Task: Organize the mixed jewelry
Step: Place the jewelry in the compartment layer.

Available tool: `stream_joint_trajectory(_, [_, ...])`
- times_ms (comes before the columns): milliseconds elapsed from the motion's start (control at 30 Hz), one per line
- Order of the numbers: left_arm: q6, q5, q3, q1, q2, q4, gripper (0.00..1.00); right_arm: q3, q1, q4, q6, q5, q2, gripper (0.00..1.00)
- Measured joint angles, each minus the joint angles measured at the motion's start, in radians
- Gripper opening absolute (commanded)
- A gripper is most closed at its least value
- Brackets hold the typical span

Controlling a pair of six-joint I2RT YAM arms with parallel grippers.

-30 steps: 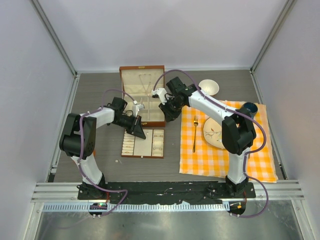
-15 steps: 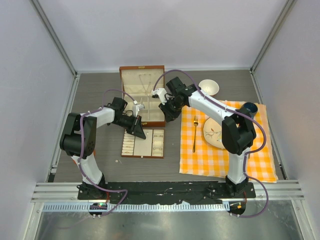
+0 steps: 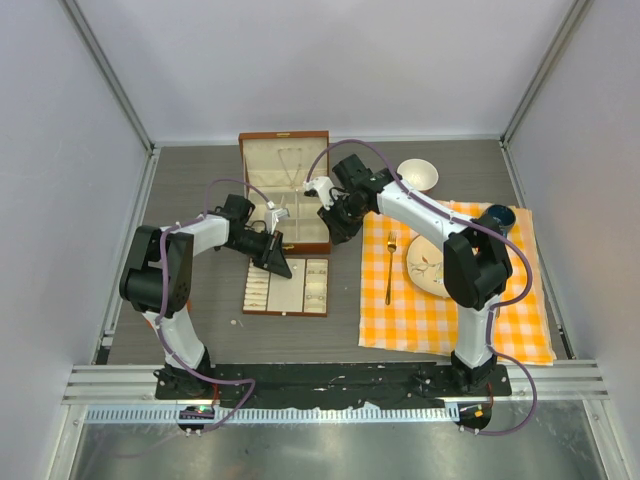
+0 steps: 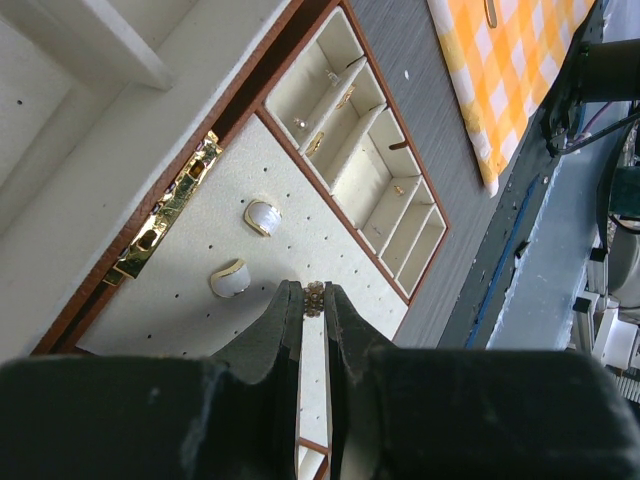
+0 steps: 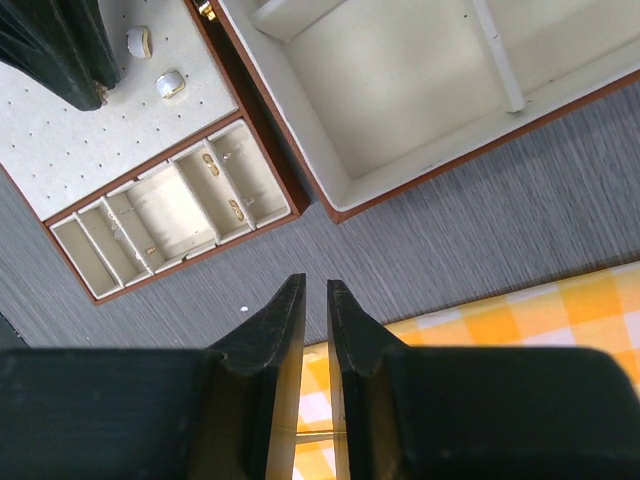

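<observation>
Jewelry is what we sort here. One small beaded piece [image 4: 314, 296] is pinched at the very tips of the left gripper [image 4: 312, 292], whose jaws are closed on it just above the cream perforated pad [image 4: 330, 235] of the tray [image 4: 362, 180]. We judge that it is held so far out at the tips so that it can be set down without the fingers pressing into the lining. Two pearl-like earrings [image 4: 262, 217] sit on the same pad, near the tips, and some gold bits [image 4: 313, 143] lie in the narrow compartments beyond.

The right gripper [image 5: 316, 283] hangs over the grey table [image 5: 450, 240] at the border of the checkered cloth [image 5: 560, 320], near a corner of the wooden box [image 5: 400, 90]. Its jaws stand almost together with only a thin slit, and we see nothing between them. We think it is kept aside to leave the tray free.

The pad has bare surface around the tips on the side away from the earrings. The low dividers, the brown rim and the box wall close by are the edges to mind.
</observation>
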Motion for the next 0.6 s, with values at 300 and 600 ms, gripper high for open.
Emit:
stream_joint_trajectory(300, [0.002, 0.000, 0.000, 0.000, 0.000, -0.001, 0.00, -0.001, 0.001, 0.000, 0.000, 0.000, 0.000, 0.20])
stream_joint_trajectory(600, [0.008, -0.001, 0.000, 0.000, 0.000, -0.004, 0.00, -0.005, 0.003, 0.000, 0.000, 0.000, 0.000, 0.20])
